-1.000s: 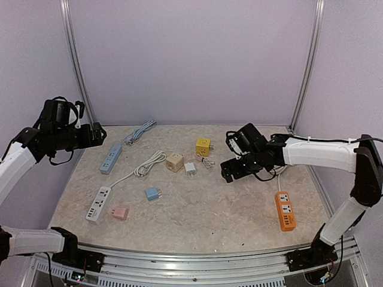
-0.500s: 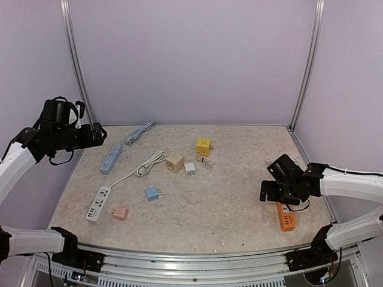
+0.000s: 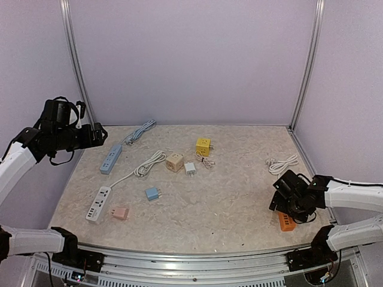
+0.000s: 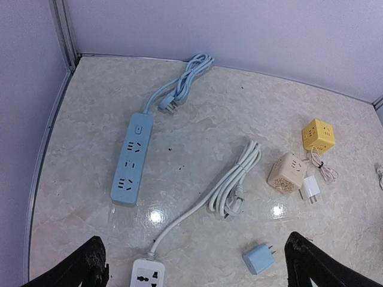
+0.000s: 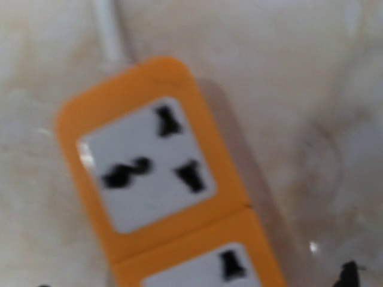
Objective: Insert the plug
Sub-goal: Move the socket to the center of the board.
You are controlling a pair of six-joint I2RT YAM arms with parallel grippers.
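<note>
Orange power strip (image 3: 286, 222) lies flat on the surface (image 3: 227, 203), its white cord (image 3: 282, 162) coiled just behind it. Right pincer (image 3: 285, 206) hangs right over the strip, spread wide, gripping nothing. Left pincer (image 4: 194, 269), released too, is way off to the strip's left.

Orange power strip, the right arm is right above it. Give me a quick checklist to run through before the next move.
1. Right jaws open and empty: ok. Only their tips show at the bottom edge of the right wrist view, with nothing gripped between them.
2. Right arm over the orange power strip: ok. The strip fills the right wrist view.
3. Socket free: ok. No plug sits in it.
4. Plug in hand: not ok. The white charger and the blue charger lie untouched on the table.
5. Left jaws open and empty: ok. They are raised above the table's left side.
</note>
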